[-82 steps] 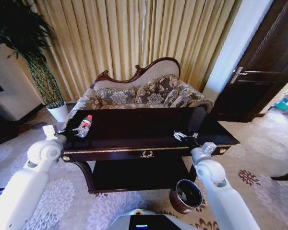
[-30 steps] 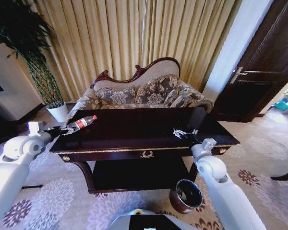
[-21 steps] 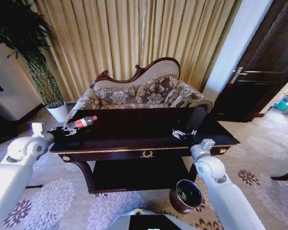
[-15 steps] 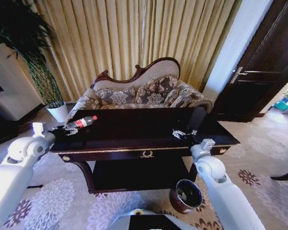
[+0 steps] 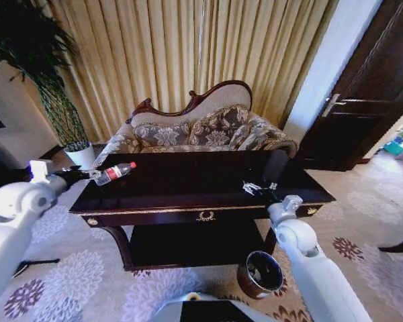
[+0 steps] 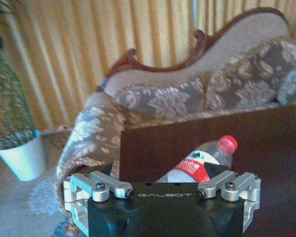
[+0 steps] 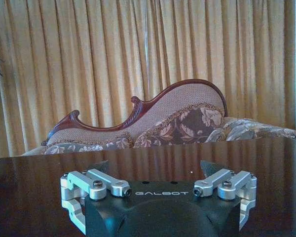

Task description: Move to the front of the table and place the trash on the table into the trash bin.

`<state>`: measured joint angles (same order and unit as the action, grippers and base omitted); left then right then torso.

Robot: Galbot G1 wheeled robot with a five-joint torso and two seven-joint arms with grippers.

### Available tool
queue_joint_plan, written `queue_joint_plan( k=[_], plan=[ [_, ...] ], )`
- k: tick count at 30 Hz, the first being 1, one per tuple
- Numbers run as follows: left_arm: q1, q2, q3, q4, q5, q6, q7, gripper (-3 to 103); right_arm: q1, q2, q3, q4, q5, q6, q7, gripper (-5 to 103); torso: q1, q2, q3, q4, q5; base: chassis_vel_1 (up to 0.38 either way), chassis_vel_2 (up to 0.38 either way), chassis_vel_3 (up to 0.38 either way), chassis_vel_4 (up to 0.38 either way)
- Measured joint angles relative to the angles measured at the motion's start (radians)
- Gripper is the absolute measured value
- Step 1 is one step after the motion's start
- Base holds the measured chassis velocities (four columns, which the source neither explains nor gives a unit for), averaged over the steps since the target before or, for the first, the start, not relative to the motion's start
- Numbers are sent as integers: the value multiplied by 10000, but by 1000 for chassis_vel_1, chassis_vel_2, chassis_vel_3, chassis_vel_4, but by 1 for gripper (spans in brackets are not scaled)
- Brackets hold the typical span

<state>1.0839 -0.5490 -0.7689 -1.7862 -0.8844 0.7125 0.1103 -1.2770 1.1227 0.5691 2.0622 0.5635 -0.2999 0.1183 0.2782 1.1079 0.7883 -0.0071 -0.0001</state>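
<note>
Plastic bottle (image 5: 116, 172) with red cap and red label, lying at the table's (image 5: 188, 184) left end, base end toward the left gripper (image 5: 93, 175); cap points toward the sofa (image 5: 201, 131). In the left wrist view the bottle (image 6: 200, 162) lies just beyond the jaws, which are open. Label print too small to read. Gripper housing reads "GALBOT".

Right gripper (image 5: 256, 188) over the table's right front part, fingers spread, holding nothing. Trash bin (image 5: 260, 273) on the carpet below, by the table's right front leg.
</note>
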Motion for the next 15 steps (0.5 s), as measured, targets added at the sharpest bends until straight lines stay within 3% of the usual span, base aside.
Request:
queue_joint_plan(
  k=[1,3,5,10,15],
  plan=[
    [-116,107,76,298,131,0,542,100,-6,15,0,-3,-10,4,-1,100,0,0,0,0,2,0,0,0,0],
    [-178,145,124,437,188,0,743,100,-8,18,0,-4,-14,6,0,100,0,0,0,0,1,0,0,0,0],
    [-596,293,496,1159,339,0,1420,100,-26,24,-6,-21,-36,12,-1,100,0,0,0,2,-2,0,0,0,0],
    [-1737,485,1461,2064,531,-3,2067,100,-43,10,-30,-52,-62,14,-1,100,0,0,0,-1,1,0,0,0,0],
    [-2604,521,2139,2442,663,-3,2341,100,-44,5,-39,-84,-82,16,-1,100,1,0,1,-1,0,0,0,0,0]
  ],
)
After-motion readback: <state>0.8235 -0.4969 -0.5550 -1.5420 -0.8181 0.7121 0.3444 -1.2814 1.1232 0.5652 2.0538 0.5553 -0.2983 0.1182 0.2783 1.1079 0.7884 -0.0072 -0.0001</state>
